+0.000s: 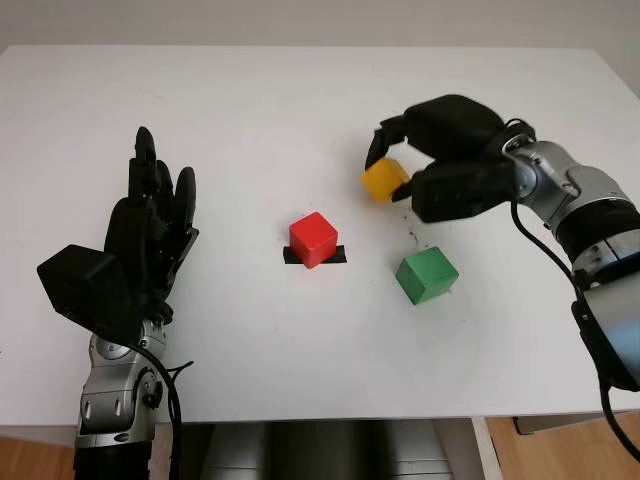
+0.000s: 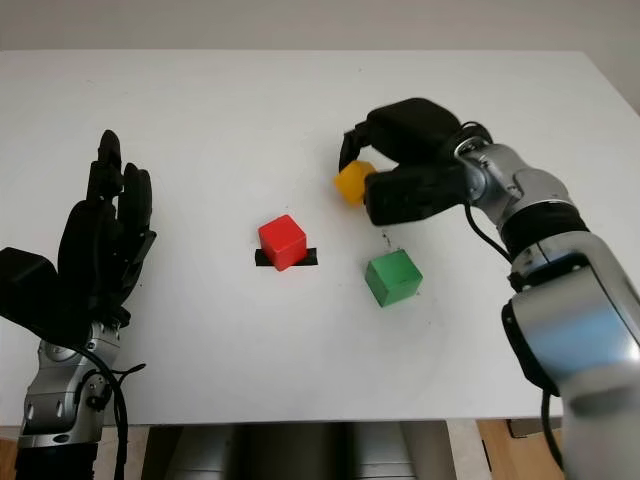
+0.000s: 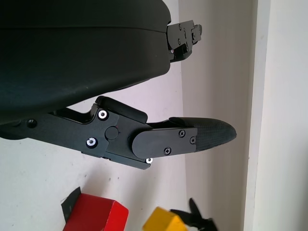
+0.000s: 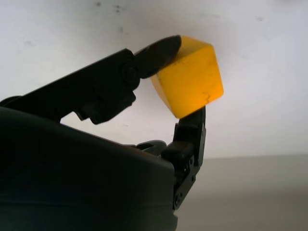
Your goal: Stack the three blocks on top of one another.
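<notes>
White tabletop (image 1: 300, 100) is filling the head camera's field, with a pale wall strip behind it. Left eye view: right hand (image 1: 425, 165) is gripping the small yellow cube block (image 1: 384, 180), well above the surface, beyond the green cube block (image 1: 427, 276) and to the right of the red cube block (image 1: 313, 239), which is sitting on a short strip of black tape (image 1: 338, 256). Left hand (image 1: 150, 225) is hovering open over the table's left side, holding nothing. Right eye view: same layout; yellow block and red block are sitting apart, and green is lying near red, not touching. Left wrist view: one finger (image 3: 192, 139) is reaching out with nothing in it; red and yellow blocks are showing beyond it. Right wrist view: two fingertips (image 4: 159, 50) are pinching the yellow block on opposite faces, tilted, against the white table. Progress judgement: nothing is stacked yet; first pick is underway, and two placements are remaining, probably onto red. No containers are present.
</notes>
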Motion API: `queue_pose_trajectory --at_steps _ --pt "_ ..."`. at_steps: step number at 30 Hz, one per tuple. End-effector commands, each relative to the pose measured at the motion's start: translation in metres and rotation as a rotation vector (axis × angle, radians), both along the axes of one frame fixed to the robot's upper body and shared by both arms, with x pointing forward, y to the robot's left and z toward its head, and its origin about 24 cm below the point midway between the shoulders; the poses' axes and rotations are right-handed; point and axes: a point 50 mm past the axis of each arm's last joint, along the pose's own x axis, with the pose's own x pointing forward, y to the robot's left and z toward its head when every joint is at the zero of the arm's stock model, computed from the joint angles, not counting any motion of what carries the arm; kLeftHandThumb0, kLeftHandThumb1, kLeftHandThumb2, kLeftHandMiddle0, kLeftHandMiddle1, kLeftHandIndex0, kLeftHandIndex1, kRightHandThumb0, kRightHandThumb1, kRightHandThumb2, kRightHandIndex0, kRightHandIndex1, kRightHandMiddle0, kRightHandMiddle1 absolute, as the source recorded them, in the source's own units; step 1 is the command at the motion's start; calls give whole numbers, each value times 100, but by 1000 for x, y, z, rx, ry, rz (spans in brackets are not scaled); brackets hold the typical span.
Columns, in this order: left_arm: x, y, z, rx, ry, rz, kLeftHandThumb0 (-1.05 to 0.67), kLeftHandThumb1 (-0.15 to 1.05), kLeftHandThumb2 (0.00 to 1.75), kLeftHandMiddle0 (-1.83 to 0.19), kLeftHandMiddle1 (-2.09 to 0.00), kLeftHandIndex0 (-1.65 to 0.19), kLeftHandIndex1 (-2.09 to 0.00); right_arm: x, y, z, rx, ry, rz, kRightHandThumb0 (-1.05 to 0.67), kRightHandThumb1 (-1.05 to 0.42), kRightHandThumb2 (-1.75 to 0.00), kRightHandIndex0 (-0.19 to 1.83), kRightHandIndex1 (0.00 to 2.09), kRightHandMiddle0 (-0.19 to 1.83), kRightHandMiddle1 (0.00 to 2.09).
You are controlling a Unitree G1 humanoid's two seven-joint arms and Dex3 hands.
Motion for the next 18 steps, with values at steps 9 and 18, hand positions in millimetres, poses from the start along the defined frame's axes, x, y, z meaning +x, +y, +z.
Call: queue_pose_trajectory --at_steps 9,18 --pt "0 0 2 11 -9 -3 -67 105 49 19 -3 16 -5 -7 1 13 281 87 53 -39 -92 -5 32 4 34 148" --pt "-1 0 2 10 -14 -5 -68 105 47 19 -2 17 -5 -25 18 4 590 337 177 -35 -96 -6 25 0 18 170"
